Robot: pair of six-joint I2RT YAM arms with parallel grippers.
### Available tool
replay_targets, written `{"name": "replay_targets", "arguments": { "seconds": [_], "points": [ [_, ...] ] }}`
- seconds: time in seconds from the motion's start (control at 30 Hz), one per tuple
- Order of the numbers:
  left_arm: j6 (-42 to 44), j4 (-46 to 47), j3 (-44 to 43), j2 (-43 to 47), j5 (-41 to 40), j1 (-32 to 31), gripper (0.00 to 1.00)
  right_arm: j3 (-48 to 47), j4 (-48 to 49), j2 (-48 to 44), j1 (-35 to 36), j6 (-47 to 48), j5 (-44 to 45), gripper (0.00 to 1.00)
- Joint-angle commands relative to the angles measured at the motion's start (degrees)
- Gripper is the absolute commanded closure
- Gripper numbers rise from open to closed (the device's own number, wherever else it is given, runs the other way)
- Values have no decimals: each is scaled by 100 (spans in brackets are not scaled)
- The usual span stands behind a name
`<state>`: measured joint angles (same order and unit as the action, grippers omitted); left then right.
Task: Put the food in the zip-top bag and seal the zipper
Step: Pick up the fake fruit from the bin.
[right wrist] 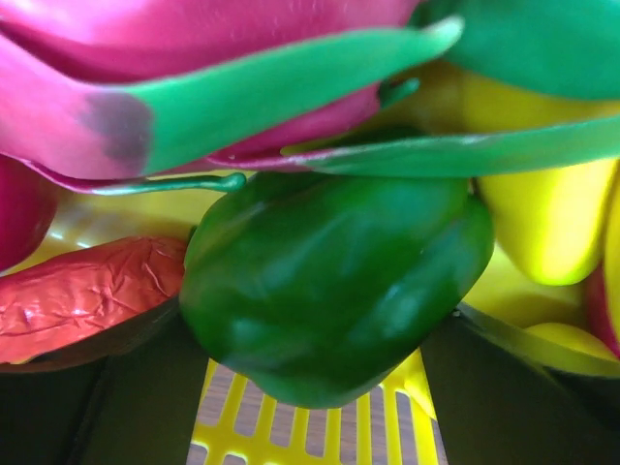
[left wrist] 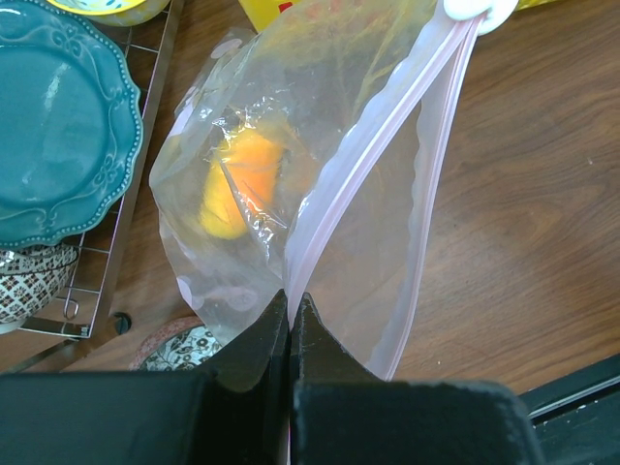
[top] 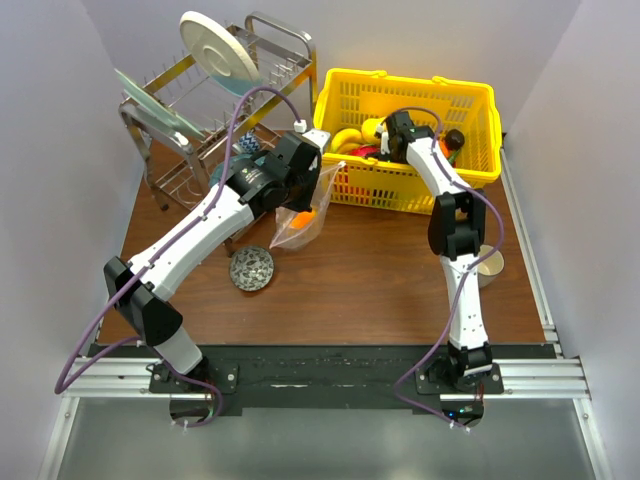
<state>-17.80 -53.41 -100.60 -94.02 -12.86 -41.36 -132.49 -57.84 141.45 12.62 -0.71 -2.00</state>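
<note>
- Brown wooden table [top: 350, 290], the two arms bolted at its near edge.
- Yellow basket [top: 400, 190] at the far right, with food heaped inside it.
- Wire dish rack [top: 170, 170] at the far left, holding a white plate [top: 218, 50] upright. The left wrist view shows a teal plate [left wrist: 58, 126] lying in it.
- Zip-top bag [left wrist: 291, 97] hangs above the table just in front of the basket's left end, mouth slack and partly open.
- Left gripper [left wrist: 291, 300]: fingers pressed together, pinching the bag at its zipper [left wrist: 387, 126]. The pink strip runs up from the pinch to the frame's top right.
- Right gripper [right wrist: 318, 325] is down inside the basket, fingers spread wide either side of a green pepper [right wrist: 329, 242]. Cannot tell whether they press on it.
- Around the pepper: a pink dragon fruit [right wrist: 194, 58] above, a yellow piece [right wrist: 552, 213] to the right, and a crinkled red-orange piece [right wrist: 87, 300] to the left.
- One orange piece [left wrist: 242, 184] lies inside the bag, low against its wall.
- Small patterned dish [top: 251, 268] sits on the table below the bag.
</note>
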Motion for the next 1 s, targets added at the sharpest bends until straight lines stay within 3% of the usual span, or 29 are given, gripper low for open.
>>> {"name": "replay_targets", "arguments": {
  "seconds": [0.0,0.23,0.63,0.83,0.97],
  "points": [
    [22,138,-135,112,73,14,100,-120,-52,-196,-40,-149,-239,29],
    [-4,129,-118,155,91,23,100,91,229,-1066,-155,-289,-196,37],
    [-48,243,75,340,135,14,100,486,659,-2567,-234,-605,-125,41],
    [-57,278,58,305,231,14,100,943,976,-3333,-225,-650,-1169,41],
    [-65,296,40,279,258,14,100,1751,1283,-4175,-216,-772,-1969,41]
  ]
}}
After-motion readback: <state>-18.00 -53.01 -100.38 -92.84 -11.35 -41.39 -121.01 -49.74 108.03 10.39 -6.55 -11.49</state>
